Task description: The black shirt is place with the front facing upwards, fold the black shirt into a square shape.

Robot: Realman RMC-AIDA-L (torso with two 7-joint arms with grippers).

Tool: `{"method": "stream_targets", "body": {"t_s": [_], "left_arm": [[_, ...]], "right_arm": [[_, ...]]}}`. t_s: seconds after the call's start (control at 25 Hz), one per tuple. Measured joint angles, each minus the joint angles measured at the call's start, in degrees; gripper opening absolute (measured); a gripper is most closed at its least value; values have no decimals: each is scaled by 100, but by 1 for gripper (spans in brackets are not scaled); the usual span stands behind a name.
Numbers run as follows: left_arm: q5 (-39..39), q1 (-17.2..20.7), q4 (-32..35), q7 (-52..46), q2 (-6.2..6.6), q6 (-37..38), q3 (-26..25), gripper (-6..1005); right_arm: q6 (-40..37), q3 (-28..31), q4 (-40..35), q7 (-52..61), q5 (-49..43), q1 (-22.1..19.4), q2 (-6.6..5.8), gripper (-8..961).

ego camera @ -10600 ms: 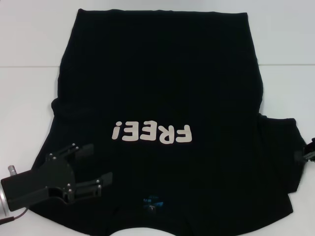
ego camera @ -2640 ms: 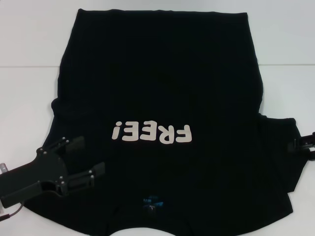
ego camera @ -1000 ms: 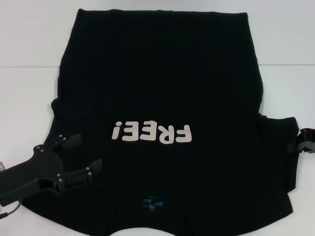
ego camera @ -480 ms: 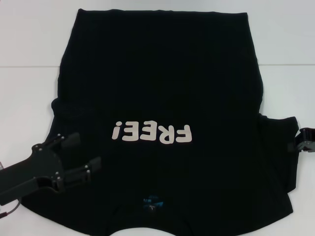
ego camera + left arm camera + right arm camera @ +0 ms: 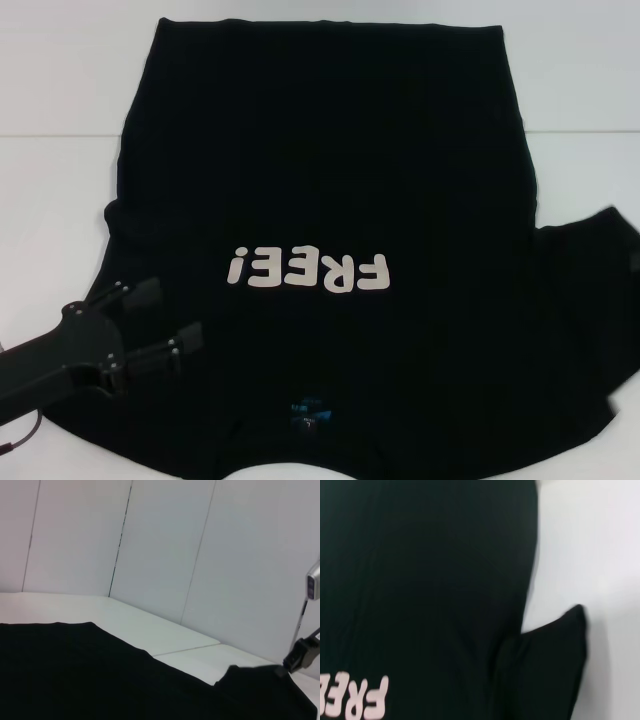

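White table [image 5: 60, 190] bears the black shirt [image 5: 330, 170]; left pincer [image 5: 160, 318] open over its sleeve.

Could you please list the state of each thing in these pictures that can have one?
black shirt: spread flat on the table, front up, unfolded; its sleeve on the robot's right lifted at the tip.
left gripper: open, over the shirt's sleeve on the robot's left.
right gripper: at the raised sleeve tip on the robot's right.
table: white, under the shirt.

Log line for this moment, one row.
shirt: flat, print up, unfolded | left gripper: open over near left sleeve | right gripper: at right sleeve tip | table
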Motion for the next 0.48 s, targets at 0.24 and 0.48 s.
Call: {"method": "stream_targets", "body": {"t_s": [0.24, 0.48], "left_arm": [[6, 12, 13, -117, -2, 9, 1, 920], [2, 45, 26, -119, -2, 10, -1, 920]], "right_arm": [[-77, -6, -241, -97, 85, 103, 6, 103], [-195, -179, -185, -236, 93, 461, 140, 121]]}}
